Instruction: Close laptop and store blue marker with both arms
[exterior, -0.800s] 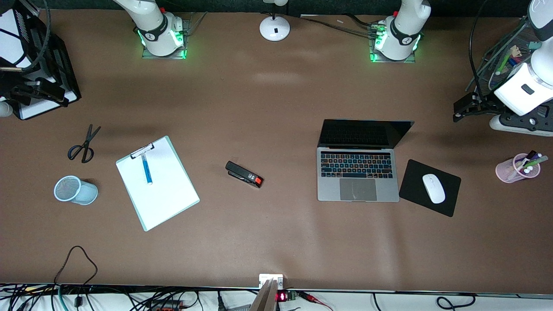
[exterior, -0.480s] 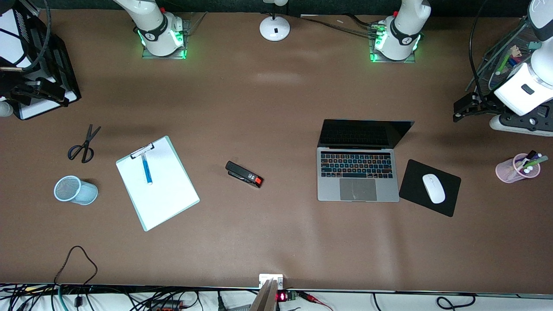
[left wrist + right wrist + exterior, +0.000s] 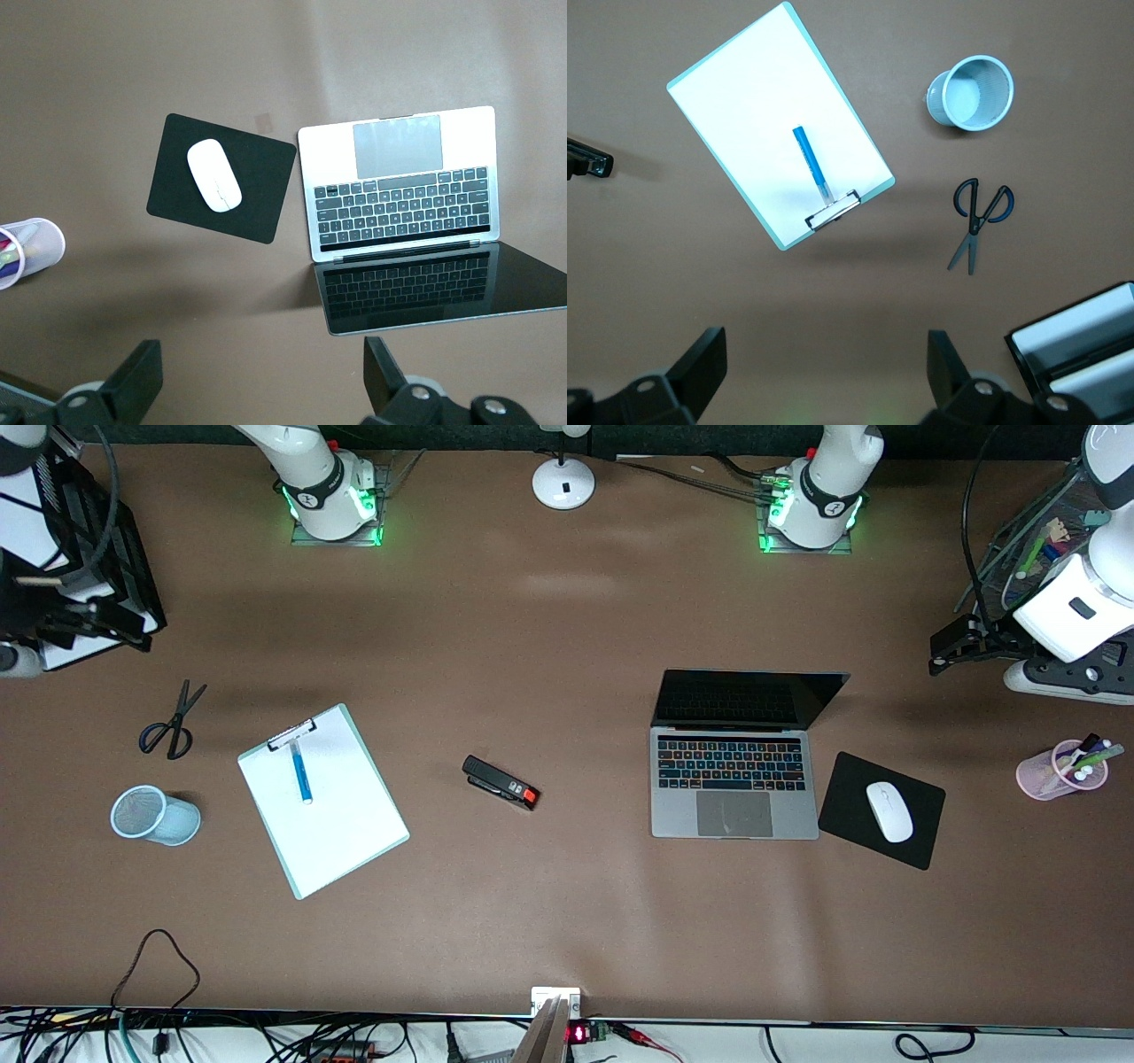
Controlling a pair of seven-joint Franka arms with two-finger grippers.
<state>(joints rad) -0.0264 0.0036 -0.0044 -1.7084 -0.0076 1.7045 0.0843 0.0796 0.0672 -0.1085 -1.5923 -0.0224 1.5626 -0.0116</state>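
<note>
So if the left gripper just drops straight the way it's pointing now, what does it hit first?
Probably bare table: the left gripper is open, pointing down just short of the open laptop's screen edge. Depth is unclear.

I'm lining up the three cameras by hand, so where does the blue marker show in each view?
Front view: the blue marker lies on the clipboard, just below its clip.
Left wrist view: not in it.
Right wrist view: the blue marker lies on the clipboard.
Shared landmark: the scissors beside the clipboard.

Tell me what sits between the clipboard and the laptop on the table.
Only the black stapler, lying on the bare brown table between the clipboard and the laptop; the front view shows it.
</note>
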